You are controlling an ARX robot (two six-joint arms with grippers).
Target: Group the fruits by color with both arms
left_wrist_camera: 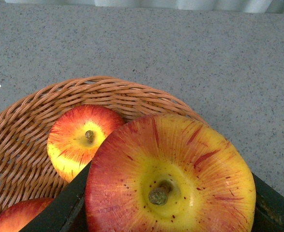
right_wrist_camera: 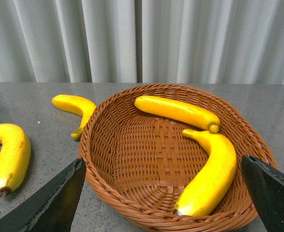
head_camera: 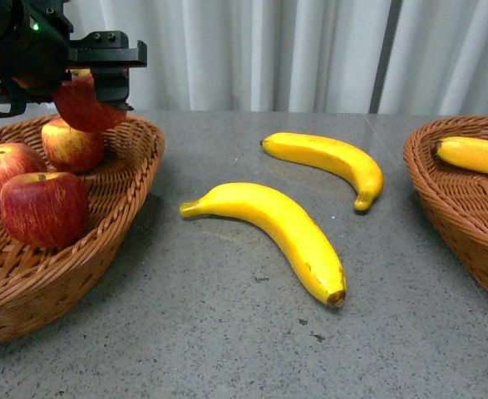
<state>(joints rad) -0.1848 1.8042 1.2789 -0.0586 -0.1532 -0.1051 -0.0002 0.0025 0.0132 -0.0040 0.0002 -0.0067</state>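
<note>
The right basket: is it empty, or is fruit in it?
Not empty: the right wrist view shows a straighter banana and a curved banana lying in the right basket.

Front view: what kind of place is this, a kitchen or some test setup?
Likely a staged robot test bench, not a kitchen: a bare grey table, a plain pale curtain as backdrop, and an apple basket and a banana basket set at either side for sorting.

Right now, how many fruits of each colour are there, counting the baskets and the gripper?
Red apples: 4 (one in left gripper, three in left basket)
Yellow bananas: 4 (two on table, two in right basket)
Total: 8
</note>
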